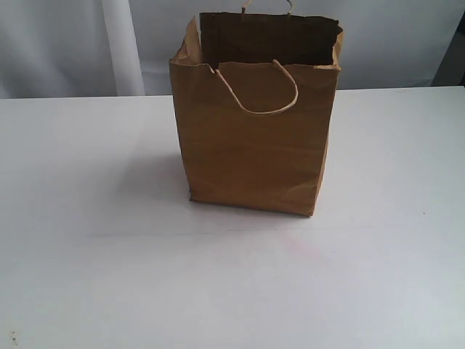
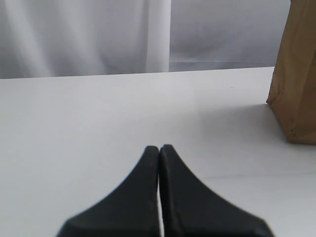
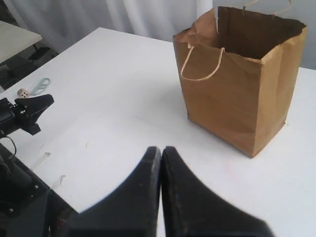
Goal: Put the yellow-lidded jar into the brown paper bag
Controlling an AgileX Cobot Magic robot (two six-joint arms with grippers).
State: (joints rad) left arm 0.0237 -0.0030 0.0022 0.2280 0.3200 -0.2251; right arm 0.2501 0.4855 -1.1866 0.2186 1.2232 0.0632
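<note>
Jar absent from all three views: the yellow-lidded jar is not on any bare stretch of the white surface (image 1: 87, 218), and neither gripper carries it. It may sit inside the brown paper bag (image 1: 254, 153), but the bag's interior is dark and its floor is hidden, so that cannot be told.

The bag stands upright near the middle of the surface. Its long axis is vertical and its mouth opens upward, with the rim crumpled and slightly torn at one corner. One cord handle (image 1: 261, 109) droops down the front face and the other rises behind the rim. Anything going in has to come down from above, between those handles.

The right gripper (image 3: 161, 150) has its jaws pressed together on nothing. It looks down from above the surface with the bag (image 3: 237, 94) ahead of it and the open mouth in plain sight. The left gripper (image 2: 159, 150) is likewise pressed together and empty. It sits low over the surface and sees only the bag's lower corner (image 2: 296, 74), off to its right side.

By my judgement the right arm has the better line to the opening. Which arm is nearer the jar cannot be said.
</note>
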